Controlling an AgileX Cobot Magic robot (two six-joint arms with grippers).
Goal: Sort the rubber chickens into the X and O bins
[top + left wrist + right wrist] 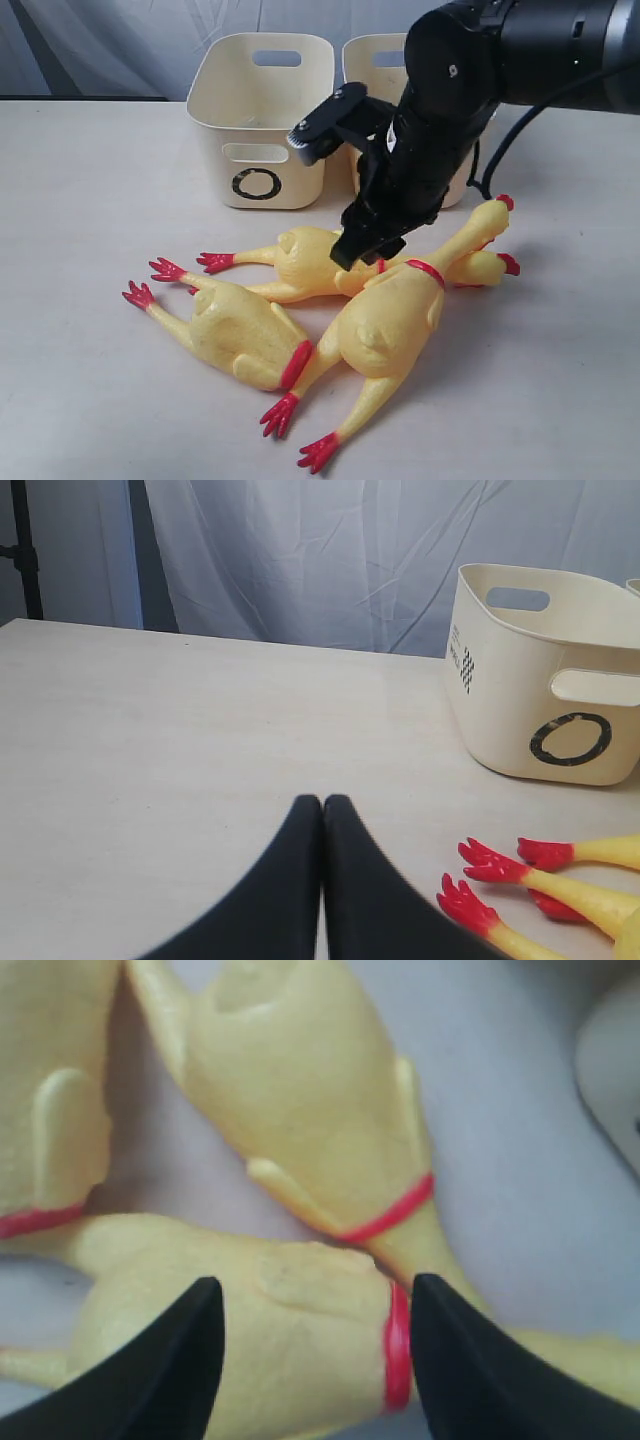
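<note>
Three yellow rubber chickens lie together on the table. A chicken with its head hidden is at the left, one chicken (305, 262) lies behind, and a long-necked one (392, 318) is in front. My right gripper (370, 248) hangs low over them and is open. Its fingers are in the air above a chicken body (300, 1340) beside the red neck band (398, 1345). My left gripper (322, 802) is shut and empty, above bare table next to red chicken feet (488, 863). The O bin (262, 110) stands behind. A second cream bin (372, 62) stands next to it, its mark hidden by the right arm.
The right arm (520, 50) reaches in from the upper right and covers much of the second bin. A grey curtain (350, 550) hangs behind the table's far edge. Bare tabletop (90, 200) lies left of the chickens.
</note>
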